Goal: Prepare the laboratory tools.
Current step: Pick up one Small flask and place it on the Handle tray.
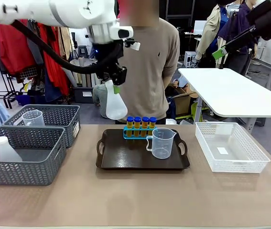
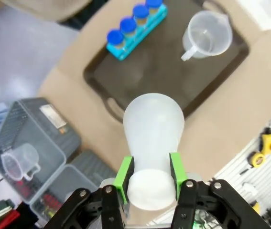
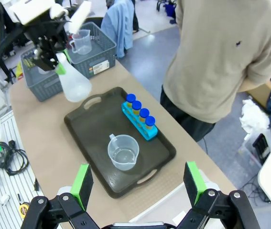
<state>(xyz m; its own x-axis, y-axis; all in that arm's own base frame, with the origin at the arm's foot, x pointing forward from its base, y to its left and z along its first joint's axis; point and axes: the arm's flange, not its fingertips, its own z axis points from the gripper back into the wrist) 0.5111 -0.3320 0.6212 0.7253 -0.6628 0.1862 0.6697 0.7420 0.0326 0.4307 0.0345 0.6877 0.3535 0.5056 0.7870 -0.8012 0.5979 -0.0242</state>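
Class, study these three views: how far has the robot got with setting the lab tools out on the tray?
Done: the blue rack of capped tubes and one beaker stand on the brown tray. In hand: the left gripper holds a conical flask by its neck, above the tray. Left: setting it down; another flask and beaker sit in the grey baskets. The right gripper is open.

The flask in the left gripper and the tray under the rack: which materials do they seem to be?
Flask: probably frosted plastic; it looks milky, translucent and matte, held by the neck in the left gripper. Tray: dark brown, likely plastic, semi-gloss with soft reflections.
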